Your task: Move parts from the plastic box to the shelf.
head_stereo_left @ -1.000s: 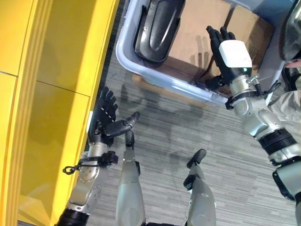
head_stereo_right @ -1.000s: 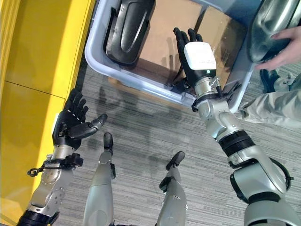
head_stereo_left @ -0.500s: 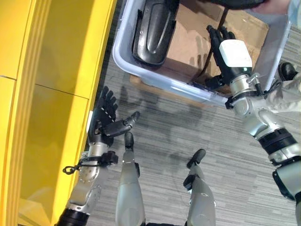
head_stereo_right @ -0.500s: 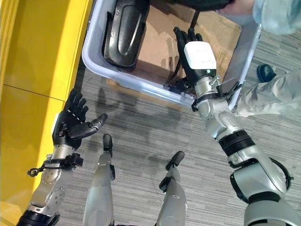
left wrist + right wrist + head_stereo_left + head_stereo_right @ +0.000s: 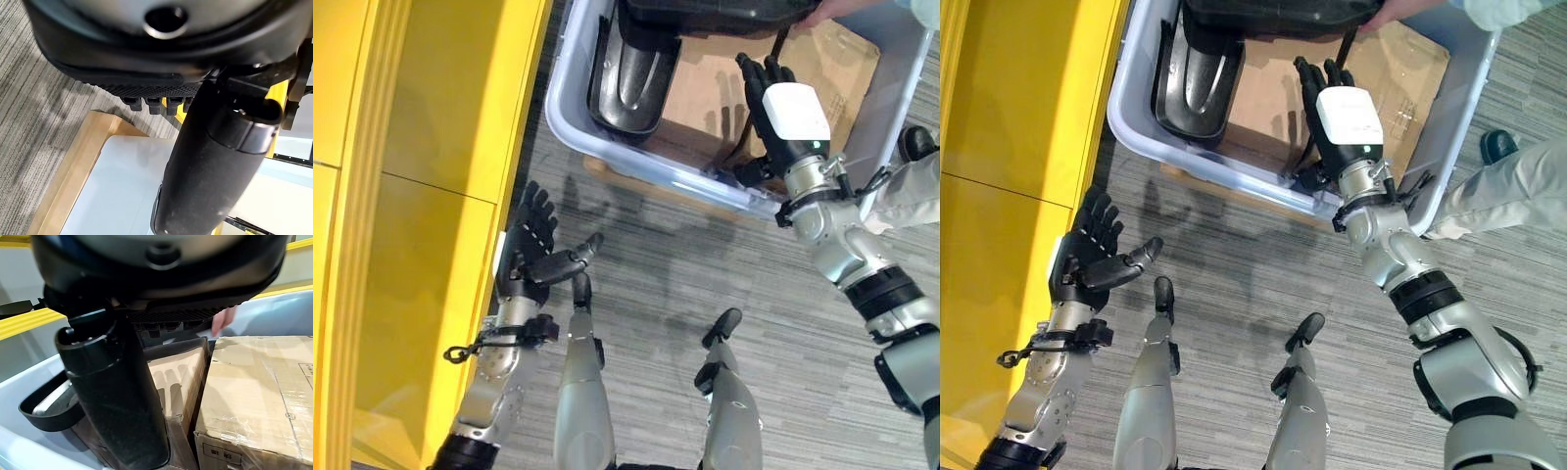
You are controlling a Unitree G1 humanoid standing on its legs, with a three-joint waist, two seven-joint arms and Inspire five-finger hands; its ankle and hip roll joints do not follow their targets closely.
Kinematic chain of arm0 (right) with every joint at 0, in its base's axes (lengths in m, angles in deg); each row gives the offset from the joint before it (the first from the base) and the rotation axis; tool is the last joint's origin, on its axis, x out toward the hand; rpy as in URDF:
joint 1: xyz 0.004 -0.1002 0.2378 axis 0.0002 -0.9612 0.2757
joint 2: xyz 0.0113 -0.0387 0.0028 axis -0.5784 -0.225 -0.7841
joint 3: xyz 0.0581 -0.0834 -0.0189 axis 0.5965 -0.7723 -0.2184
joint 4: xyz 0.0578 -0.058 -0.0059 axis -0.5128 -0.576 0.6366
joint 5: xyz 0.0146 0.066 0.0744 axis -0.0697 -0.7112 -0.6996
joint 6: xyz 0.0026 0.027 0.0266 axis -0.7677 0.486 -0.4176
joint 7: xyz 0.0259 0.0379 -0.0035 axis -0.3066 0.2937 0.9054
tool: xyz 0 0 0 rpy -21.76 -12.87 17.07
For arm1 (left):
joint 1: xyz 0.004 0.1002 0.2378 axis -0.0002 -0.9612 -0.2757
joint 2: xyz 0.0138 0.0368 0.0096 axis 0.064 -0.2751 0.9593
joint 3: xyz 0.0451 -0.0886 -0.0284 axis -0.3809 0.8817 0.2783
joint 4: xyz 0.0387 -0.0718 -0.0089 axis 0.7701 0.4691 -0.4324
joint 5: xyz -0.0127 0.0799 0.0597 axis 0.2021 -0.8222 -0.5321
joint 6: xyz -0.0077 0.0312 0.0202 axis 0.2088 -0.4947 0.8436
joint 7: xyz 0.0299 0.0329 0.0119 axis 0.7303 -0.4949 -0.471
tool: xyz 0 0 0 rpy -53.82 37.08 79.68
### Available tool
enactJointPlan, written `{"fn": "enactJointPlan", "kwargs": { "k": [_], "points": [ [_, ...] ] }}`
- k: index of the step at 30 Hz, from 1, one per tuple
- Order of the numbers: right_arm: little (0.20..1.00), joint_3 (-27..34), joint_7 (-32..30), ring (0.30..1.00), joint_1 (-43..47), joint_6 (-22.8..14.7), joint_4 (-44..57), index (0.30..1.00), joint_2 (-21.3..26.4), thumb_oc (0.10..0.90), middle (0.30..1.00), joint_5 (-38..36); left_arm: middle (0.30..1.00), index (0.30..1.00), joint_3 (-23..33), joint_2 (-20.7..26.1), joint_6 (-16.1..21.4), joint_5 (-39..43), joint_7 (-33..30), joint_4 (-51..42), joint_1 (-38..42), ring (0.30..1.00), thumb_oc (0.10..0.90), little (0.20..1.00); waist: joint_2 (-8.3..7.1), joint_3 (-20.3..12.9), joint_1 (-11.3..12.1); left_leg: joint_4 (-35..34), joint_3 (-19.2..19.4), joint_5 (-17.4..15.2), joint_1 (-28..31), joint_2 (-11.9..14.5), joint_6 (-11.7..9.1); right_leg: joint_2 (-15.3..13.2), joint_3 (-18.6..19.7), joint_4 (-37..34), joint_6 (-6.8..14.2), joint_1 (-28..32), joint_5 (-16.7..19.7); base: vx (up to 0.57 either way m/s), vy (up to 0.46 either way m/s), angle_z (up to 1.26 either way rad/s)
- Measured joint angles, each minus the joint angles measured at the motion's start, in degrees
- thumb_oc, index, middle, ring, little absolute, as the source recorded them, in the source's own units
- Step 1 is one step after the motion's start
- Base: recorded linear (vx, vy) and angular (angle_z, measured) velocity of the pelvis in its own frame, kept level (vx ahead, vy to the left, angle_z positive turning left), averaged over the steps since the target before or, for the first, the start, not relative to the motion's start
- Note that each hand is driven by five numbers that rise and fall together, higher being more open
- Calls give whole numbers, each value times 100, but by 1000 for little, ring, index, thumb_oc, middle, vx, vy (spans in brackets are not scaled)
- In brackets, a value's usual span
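The right hand (image 5: 769,93) reaches over the near rim of the plastic box (image 5: 570,125), its fingers straight and extended above the cardboard (image 5: 705,83) that lines the box floor, holding nothing. Inside the box a dark curved part (image 5: 631,83) lies along the side nearest the yellow shelf (image 5: 431,196), and a second dark part (image 5: 710,15) hangs across the far end of the box, gripped at one end by a person's hand (image 5: 827,10). That second part sits just beyond the right hand's fingertips; whether they touch it cannot be told. In the right wrist view the person's fingertips (image 5: 222,320) show past the hand's fingers, with a cardboard carton (image 5: 254,396) to one side and the rim of a dark part (image 5: 49,406) resting inside the pale box wall. The left hand (image 5: 533,250) is held above the grey striped carpet (image 5: 656,284), just beside the yellow shelf, its fingers spread and thumb stretched outward, empty and well apart from the box. A person's sleeve (image 5: 1508,191) shows beside the box's far corner.
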Motion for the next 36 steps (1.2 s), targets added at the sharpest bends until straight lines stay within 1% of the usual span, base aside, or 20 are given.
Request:
{"fn": "enactJointPlan", "kwargs": {
  "k": [21, 25, 28, 33, 34, 35, 36],
  "points": [
    [1000, 2, 1, 1000, 79, 86, 28, 1000, 1, 900, 1000, -25, 1000, 1000, 3, 1, 0, 3, -3, 0, 2, 1000, 900, 1000, 0, 0, -12, -36, 34, 16, 49, 7, -9, 4, 7, 6, -2, -4, 6, 0, 0, 0],
    [1000, 2, -3, 1000, 255, 88, 28, 1000, 1, 900, 1000, -66, 1000, 1000, 4, 1, 0, 6, -2, 0, 2, 1000, 900, 1000, 0, 0, -4, -36, 31, 19, 48, 7, -10, 6, 4, 5, -4, 1, 9, 0, 0, 0],
    [1000, -3, -90, 1000, 595, 89, 28, 1000, 1, 900, 1000, -175, 1000, 1000, 7, 1, 0, 10, -2, 0, -7, 1000, 900, 1000, 0, 0, 1, -37, 11, 25, 30, 12, -11, 16, 2, -1, -2, 1, 13, 0, 0, 0],
    [1000, -12, -171, 1000, 1066, 87, 26, 1000, 3, 900, 1000, -178, 1000, 1000, 11, 1, 0, 213, -3, 1, -16, 1000, 900, 1000, -1, 0, 107, -46, -5, 25, 6, 11, -11, 22, -15, -17, -3, 3, 12, 20, -7, 1],
    [1000, -61, -198, 1000, 1144, 95, -31, 1000, 5, 900, 1000, -217, 1000, 1000, 14, 7, 6, 212, 6, -1, -18, 1000, 900, 1000, 0, 0, 140, -46, -11, 25, -3, 11, -11, 26, -38, -29, -3, 3, 12, 29, -15, 7],
    [1000, -266, -206, 1000, 1379, 94, -201, 1000, 10, 900, 1000, -287, 1000, 1000, 49, 9, 39, 212, 4, -2, -40, 1000, 900, 1000, 0, 0, 149, -45, -70, 36, -63, 16, -25, 44, -72, -50, -3, 2, 12, 26, -21, 11],
    [1000, -264, -210, 1000, 1396, 89, -201, 1000, 10, 900, 1000, -287, 1000, 1000, 53, 11, 38, 213, 3, 1, -41, 1000, 900, 1000, -1, 0, 153, -45, -96, 37, -95, 16, -25, 46, -114, -51, -3, 2, 12, 37, -24, 16]
  ]
}}
